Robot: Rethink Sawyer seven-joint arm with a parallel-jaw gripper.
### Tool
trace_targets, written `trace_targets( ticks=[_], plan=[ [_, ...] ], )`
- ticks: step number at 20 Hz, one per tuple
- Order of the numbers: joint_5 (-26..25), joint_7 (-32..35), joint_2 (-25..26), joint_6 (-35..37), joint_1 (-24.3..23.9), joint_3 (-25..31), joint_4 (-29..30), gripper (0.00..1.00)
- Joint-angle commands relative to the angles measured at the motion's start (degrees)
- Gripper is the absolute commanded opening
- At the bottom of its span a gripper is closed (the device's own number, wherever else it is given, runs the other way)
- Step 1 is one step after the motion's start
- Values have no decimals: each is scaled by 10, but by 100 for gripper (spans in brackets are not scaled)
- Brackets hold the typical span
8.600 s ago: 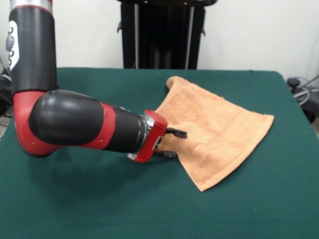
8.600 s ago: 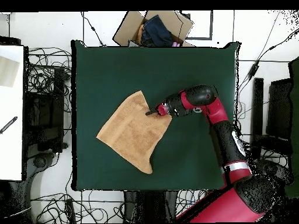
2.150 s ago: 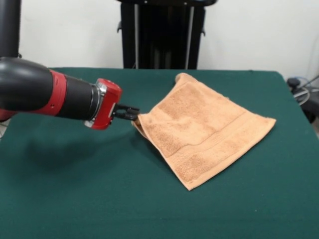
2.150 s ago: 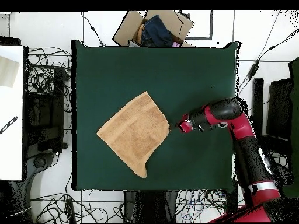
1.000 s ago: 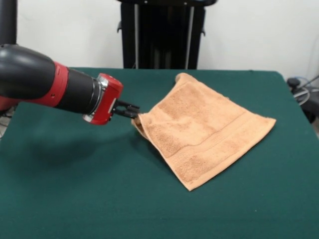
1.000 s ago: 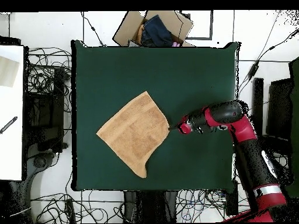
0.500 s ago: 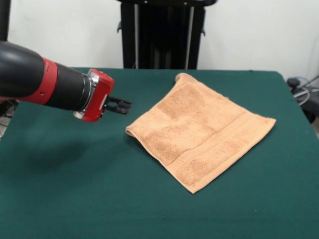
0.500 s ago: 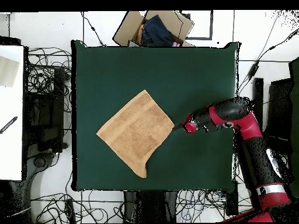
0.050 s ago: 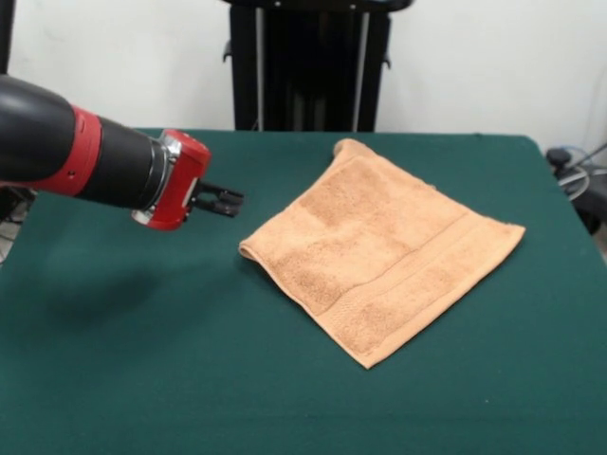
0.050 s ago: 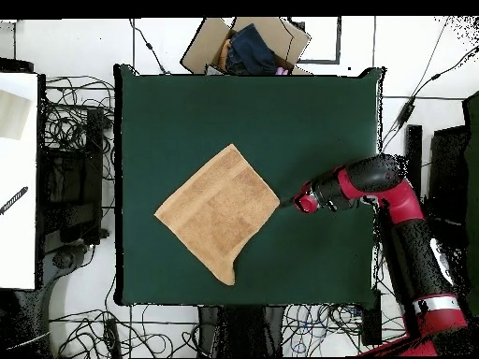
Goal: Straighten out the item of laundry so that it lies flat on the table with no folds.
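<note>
At rest now, our gripper (image 9: 230, 200) has let go of the towel (image 9: 379, 248) and slid a little further away from it than half a second ago, when it was already clear of the corner it had been pinching a second back. We see its fingers (image 9: 220, 194) empty and held above the table (image 9: 142, 370), pointing at the towel's near corner but apart from it; how wide they stand we cannot tell. From overhead the gripper (image 10: 284, 201) sits just beside that same corner, not touching. That corner, lifted and curled a second ago, now lies down on the felt, with only a slight rolled lip along the edge in the front view. The towel itself has not shifted since the last look: it rests around the middle of the table, turned like a diamond, peach-orange, with a woven band running near one edge. One far corner, towards the robot's side, is drawn into a narrow, slightly humped point, so the outline is not quite square. Overhead, the towel (image 10: 217, 208) shows that stretched tail clearly.
</note>
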Motion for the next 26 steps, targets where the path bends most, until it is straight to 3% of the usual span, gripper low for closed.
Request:
trace_targets(
  ticks=[1, 10, 11, 19, 26],
  plan=[
    [-49, -42, 7, -83, 14, -45, 7, 0],
    [-53, -8, -6, -171, 12, -58, 33, 0],
    [-49, -8, -9, -175, 14, -62, 34, 100],
    [-44, -17, -16, -191, 17, -74, 38, 100],
    [-39, -43, 5, -190, 6, -69, 48, 100]
  ],
)
